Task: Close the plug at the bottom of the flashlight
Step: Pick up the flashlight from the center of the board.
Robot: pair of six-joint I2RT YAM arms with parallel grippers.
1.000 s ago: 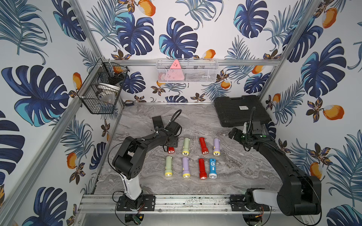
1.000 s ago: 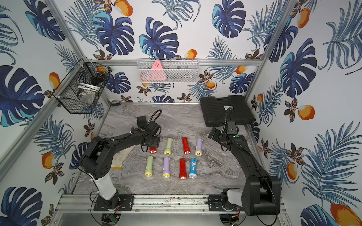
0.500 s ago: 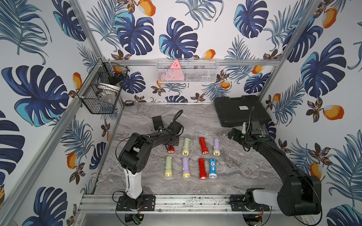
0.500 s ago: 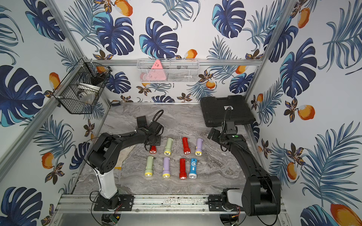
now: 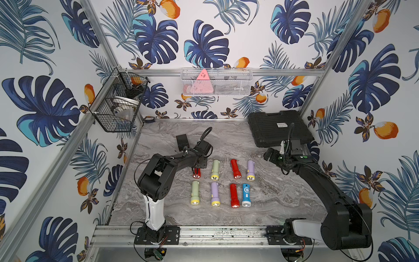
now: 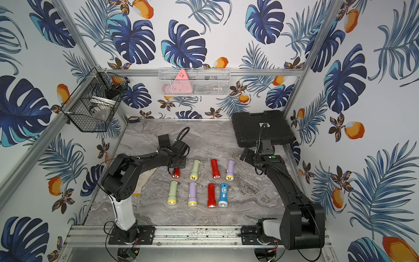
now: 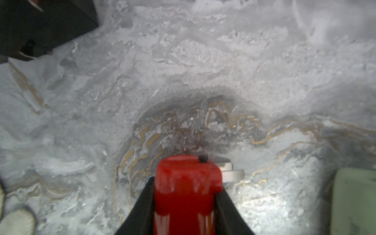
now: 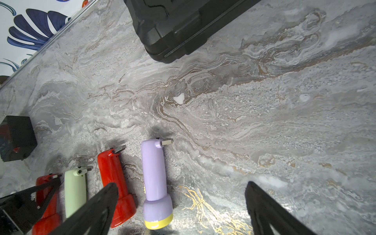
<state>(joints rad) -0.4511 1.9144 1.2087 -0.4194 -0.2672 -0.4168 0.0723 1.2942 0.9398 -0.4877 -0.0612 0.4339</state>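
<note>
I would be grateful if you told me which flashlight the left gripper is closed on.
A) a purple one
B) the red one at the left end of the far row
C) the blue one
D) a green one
B: the left wrist view shows the left gripper clamped on both sides of a red flashlight, and in a top view that flashlight lies at the far row's left end.

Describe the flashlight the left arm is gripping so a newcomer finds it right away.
On the marble tabletop lie eight flashlights in two rows of four. In the row nearer the black case, it is the red flashlight at the end beside the left arm. Unlike the other two red ones, it is half hidden under the left gripper, clamped in it.
</note>
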